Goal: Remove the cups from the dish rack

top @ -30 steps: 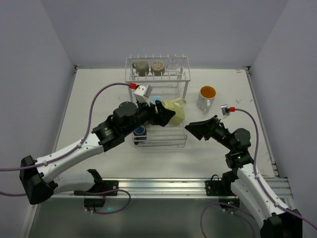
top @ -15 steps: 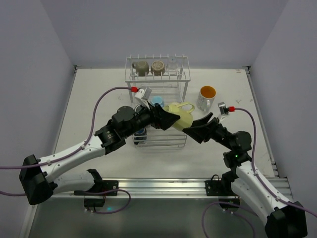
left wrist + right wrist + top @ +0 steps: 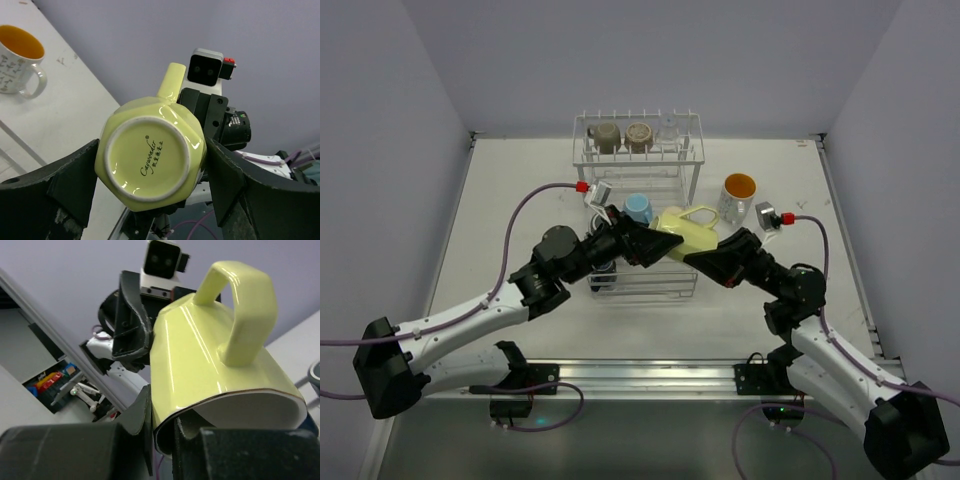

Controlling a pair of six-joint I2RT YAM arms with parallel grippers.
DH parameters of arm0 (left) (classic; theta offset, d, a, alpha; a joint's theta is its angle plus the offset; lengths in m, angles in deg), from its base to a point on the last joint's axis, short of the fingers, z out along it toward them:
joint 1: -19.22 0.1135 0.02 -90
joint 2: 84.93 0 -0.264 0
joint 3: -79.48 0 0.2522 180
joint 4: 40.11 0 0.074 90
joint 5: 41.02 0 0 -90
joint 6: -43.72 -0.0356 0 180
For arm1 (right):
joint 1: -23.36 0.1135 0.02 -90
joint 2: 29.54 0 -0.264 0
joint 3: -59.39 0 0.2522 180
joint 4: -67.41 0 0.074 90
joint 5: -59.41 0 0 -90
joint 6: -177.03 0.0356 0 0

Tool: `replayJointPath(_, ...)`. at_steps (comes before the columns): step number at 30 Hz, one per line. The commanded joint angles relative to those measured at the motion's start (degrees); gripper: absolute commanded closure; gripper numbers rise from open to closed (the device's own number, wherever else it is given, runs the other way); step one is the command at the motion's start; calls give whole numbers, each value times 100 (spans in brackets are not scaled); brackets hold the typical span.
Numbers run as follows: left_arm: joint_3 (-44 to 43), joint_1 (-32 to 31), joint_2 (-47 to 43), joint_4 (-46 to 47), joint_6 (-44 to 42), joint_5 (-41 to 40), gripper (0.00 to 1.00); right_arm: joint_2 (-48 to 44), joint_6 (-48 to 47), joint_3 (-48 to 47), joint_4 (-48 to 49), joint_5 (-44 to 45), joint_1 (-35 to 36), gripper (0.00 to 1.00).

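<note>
Yellow-green cup (image 3: 131,165), cursive base mark (image 3: 159,162): left hand (image 3: 152,182) clamps sides, right hand (image 3: 164,432) pinches rim.

Cup (image 3: 688,228) between left gripper (image 3: 662,243) and right gripper (image 3: 700,257), above rack (image 3: 636,158).

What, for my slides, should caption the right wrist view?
Handover: right tool pinches the yellow-green cup at its rim while left tool grips its body.

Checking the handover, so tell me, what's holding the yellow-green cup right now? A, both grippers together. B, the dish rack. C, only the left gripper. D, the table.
A: the left gripper clasps the body of the yellow-green cup while the right gripper pinches its rim, in mid-air.
</note>
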Motion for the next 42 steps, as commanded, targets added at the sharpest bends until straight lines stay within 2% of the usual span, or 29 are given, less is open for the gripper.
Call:
replayJointPath(1, 21, -27, -348, 725, -157, -143, 24, -43, 19, -164, 418, 415, -10, 97)
replayJointPath(2, 21, -27, -383, 654, -244, -160, 12, -104, 1, -156, 253, 494, -1, 100)
replayJointPath(5, -101, -27, -533, 84, -638, -195, 0, -297, -244, -260, -448, 599, -1, 100)
replayJointPath(11, -295, -27, -1015, -1024, -1430, -485, 0, -710, -1070, -787, -2355, 951, -10, 100)
replayJointPath(13, -321, -27, -1121, -1348, -1580, -564, 0, -772, -1324, -981, -2718, 978, -10, 100)
replayJointPath(14, -356, -35, -1200, -1516, -1738, -591, 0, -790, -1474, -1286, -3381, 1039, -10, 100)
replayJointPath(19, -682, -27, -1508, -3157, -2379, -1565, 0, -711, -2922, -2718, -6088, 2134, -27, 100)
replayJointPath(22, -656, -27, -1815, -3896, -2591, -1996, 0, -562, -3547, -3309, -7050, 3109, -150, 100)
replayJointPath(23, -638, -27, -1964, -4064, -2705, -2093, 0, -387, -3680, -3720, -7583, 3270, -237, 100)
replayJointPath(28, -269, -27, -2413, -4698, -2899, -2445, 0, 351, -4243, -4786, -8721, 3806, -1283, 100)
replayJointPath(29, -121, -27, -2553, -4751, -2943, -2480, 0, 753, -4357, -5135, -9062, 4138, -1406, 100)
replayJointPath(33, 100, -27, -2826, -4883, -3049, -2700, 0, 1834, -4683, -5779, -9513, 4554, -2082, 100)
replayJointPath(35, 57, -27, -2879, -4910, -3145, -2701, 0, 2275, -4727, -6121, -9610, 4450, -2329, 100)
replayJointPath(36, 39, -27, -2871, -4971, -3172, -2692, 0, 2782, -4736, -6280, -9680, 4371, -2487, 100)
replayJointPath(42, -233, -18, -2704, -5471, -3312, -2604, 0, 4683, -4956, -7485, -10235, 4616, -2883, 100)
